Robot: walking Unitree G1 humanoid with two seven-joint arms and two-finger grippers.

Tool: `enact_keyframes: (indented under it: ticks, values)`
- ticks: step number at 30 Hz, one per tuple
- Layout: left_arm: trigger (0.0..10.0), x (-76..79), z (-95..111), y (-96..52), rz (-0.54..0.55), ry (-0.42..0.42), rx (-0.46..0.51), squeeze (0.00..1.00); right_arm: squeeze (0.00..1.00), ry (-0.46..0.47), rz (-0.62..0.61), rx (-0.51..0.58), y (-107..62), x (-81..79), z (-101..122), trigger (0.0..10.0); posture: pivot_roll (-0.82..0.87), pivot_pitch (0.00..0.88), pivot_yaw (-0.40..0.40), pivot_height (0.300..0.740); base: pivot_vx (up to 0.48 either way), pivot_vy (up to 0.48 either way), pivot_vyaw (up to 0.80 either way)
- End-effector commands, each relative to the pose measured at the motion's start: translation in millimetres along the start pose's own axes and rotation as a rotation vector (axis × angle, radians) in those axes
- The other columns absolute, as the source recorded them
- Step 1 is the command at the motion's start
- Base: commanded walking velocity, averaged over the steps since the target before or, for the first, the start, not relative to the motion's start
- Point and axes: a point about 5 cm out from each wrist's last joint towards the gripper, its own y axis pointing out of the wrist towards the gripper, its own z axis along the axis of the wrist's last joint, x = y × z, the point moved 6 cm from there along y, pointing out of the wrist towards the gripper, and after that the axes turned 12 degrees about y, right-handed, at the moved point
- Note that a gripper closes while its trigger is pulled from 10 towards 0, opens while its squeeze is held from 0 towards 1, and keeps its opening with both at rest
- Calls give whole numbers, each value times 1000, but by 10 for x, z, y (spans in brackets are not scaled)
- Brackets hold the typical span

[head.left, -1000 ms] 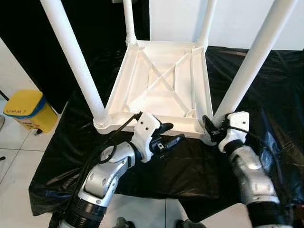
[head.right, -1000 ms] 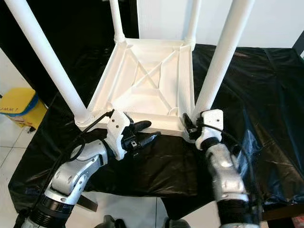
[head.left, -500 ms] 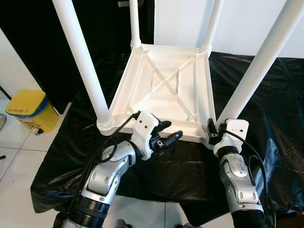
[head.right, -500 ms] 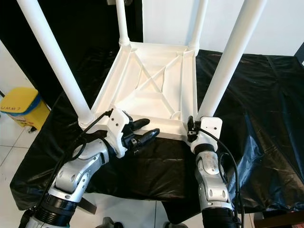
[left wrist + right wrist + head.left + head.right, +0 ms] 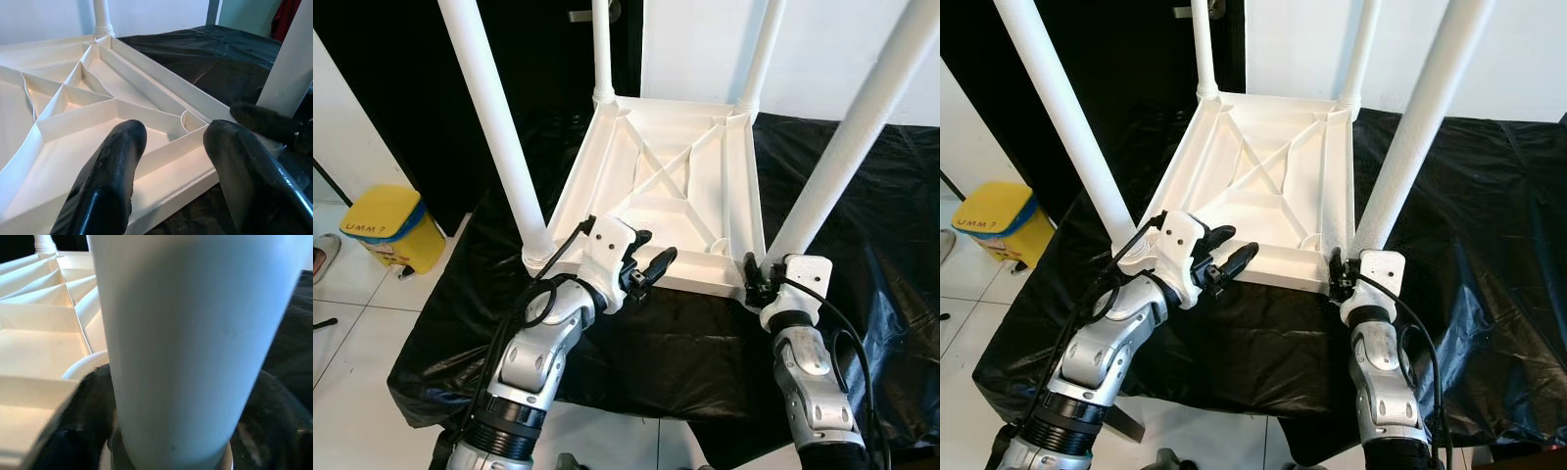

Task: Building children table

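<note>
Children's table (image 5: 666, 191), white plastic, lies upside down on a surface covered with black plastic sheet (image 5: 862, 225). Ribbed underside faces up, with a cross brace in the middle. Four white legs stand upward from the corners.

Left pincer (image 5: 644, 264): at the near edge of the upturned table, toward the near-left corner. Fingers (image 5: 110, 176) spread apart, holding nothing. In the left wrist view the two black fingers straddle the near rim: one finger lies over the ribbed inner side, the other outside the rim. Whether they touch the plastic cannot be told.

Right pincer (image 5: 1340, 277): at the near-right corner, at the base of the near-right leg (image 5: 862, 127). In the right wrist view the leg (image 5: 190, 342) sits between the two black fingers, which press against its sides just above the corner socket. Pincer closed on the leg.

Near-left leg (image 5: 494, 122) rises just beyond the left pincer, apart from it.

Yellow bin (image 5: 389, 225) stands on the tiled floor (image 5: 352, 333), left of the covered surface.
</note>
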Motion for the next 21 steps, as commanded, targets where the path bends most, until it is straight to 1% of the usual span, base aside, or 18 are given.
enact_keyframes:
  ticks: [1, 2, 3, 5, 6, 7, 8, 9, 10, 11, 12, 13, 15, 18, 20, 21]
  values:
    - [10000, -25, -66, 4, 35, 14, -22, 0, 1000, 1, 11, -14, -33, 45, -47, 10000, -73, 27, 11, 740, 0, 0, 0]
    - [10000, -25, -66, 4, 35, 14, -22, 0, 1000, 1, 11, -14, -33, 45, -47, 10000, -73, 27, 11, 740, 0, 0, 0]
    - [10000, -13, -59, 21, 33, 29, -18, 0, 1000, 9, 54, -9, -38, 30, -22, 10000, -75, 18, 8, 740, 0, 0, 0]
    - [10000, -13, -59, 21, 33, 29, -18, 0, 1000, 9, 54, -9, -38, 30, -22, 10000, -75, 18, 8, 740, 0, 0, 0]
    - [10000, -7, -75, 30, 30, 30, -25, 0, 1000, 6, 107, -2, -43, 14, 11, 10000, -80, 16, 10, 740, 0, 0, 0]
    - [10000, -7, -75, 30, 30, 30, -25, 0, 1000, 6, 107, -2, -43, 14, 11, 10000, -80, 16, 10, 740, 0, 0, 0]
    - [10000, -5, -74, 33, 26, 27, -25, 0, 1000, 9, 162, -6, -46, 1, 35, 10000, -84, 12, 10, 740, 0, 0, 0]
    - [10000, -5, -74, 33, 26, 27, -25, 0, 1000, 9, 162, -6, -46, 1, 35, 10000, -84, 12, 10, 740, 0, 0, 0]
    - [10000, 14, -72, 31, 8, 28, -22, 0, 1000, 2, 239, -18, -44, -12, 61, 10000, -85, 3, 6, 740, 0, 0, 0]
    - [10000, 39, -69, 26, -19, 22, -19, 0, 796, -11, 314, -35, -34, -26, 84, 10000, -84, 2, 2, 740, 0, 0, 0]
    - [10000, 62, -55, 19, -43, 19, -10, 0, 0, -26, 383, -57, -20, -41, 97, 10000, -83, 3, 3, 740, 0, 0, 0]
    - [10000, 77, -46, 17, -59, 17, -5, 0, 0, -37, 423, -70, -10, -49, 103, 10000, -82, 2, 2, 740, 0, 0, 0]
    - [10000, 77, -46, 17, -59, 17, -5, 0, 0, -37, 423, -70, -10, -49, 103, 10000, -82, 2, 2, 740, 0, 0, 0]
    - [10000, 117, -42, 6, -94, -22, -3, 0, 0, -97, 520, -111, 62, -81, 76, 10000, -74, 0, -5, 740, 0, 0, 0]
    - [10000, 155, -36, -8, -113, -37, 4, 0, 0, -117, 558, -142, 101, -104, 22, 10000, -67, 0, -10, 740, 0, 0, 0]
    - [10000, 155, -36, -8, -113, -37, 4, 0, 0, -117, 558, -142, 101, -104, 22, 10000, -67, 0, -10, 740, 0, 0, 0]
